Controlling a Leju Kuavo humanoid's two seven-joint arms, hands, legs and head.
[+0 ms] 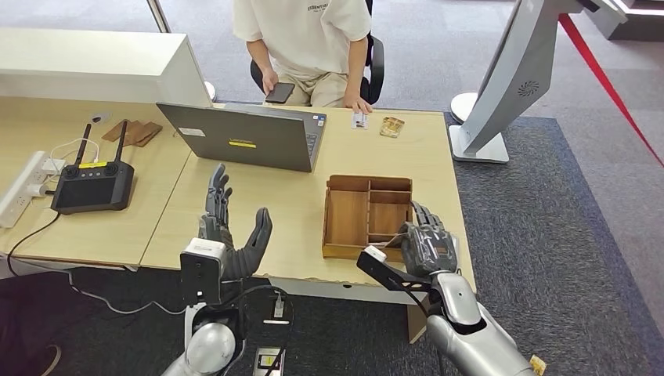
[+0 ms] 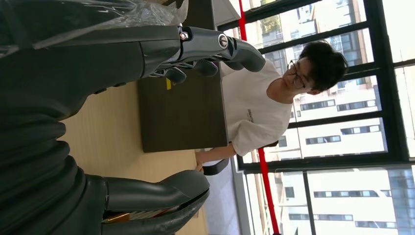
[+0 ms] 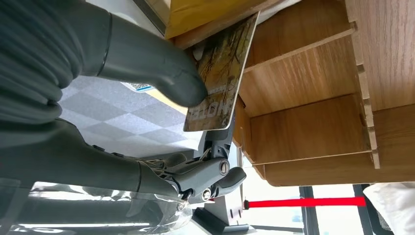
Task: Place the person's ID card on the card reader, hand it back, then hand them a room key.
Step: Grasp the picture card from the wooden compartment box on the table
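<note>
A card printed with a yellow-brown picture and pale lettering point(image 3: 220, 78), which seems to be the room key, is pinched in the right hand point(image 1: 427, 247): the thick grey thumb point(image 3: 161, 78) presses on its face and the darker fingers point(image 3: 210, 178) are behind it. The card is held at the near right corner of the open wooden box with dividers point(image 1: 368, 213), at the edge of its compartments.

Far across the light wooden desk point(image 1: 266, 215), a small white card point(image 1: 359, 121) lies flat just beside the hand of the seated person in a cream T-shirt point(image 1: 305, 31), and a small yellowish card-like thing point(image 1: 391, 126) lies next to it. I cannot tell which is the reader.

The left hand point(image 1: 231, 227) is raised above the desk with fingers spread apart and holds nothing. In front of it stands a grey laptop point(image 1: 247, 135). On the left side sit a black controller with two antennas point(image 1: 92, 184) and a white power strip point(image 1: 23, 188).
</note>
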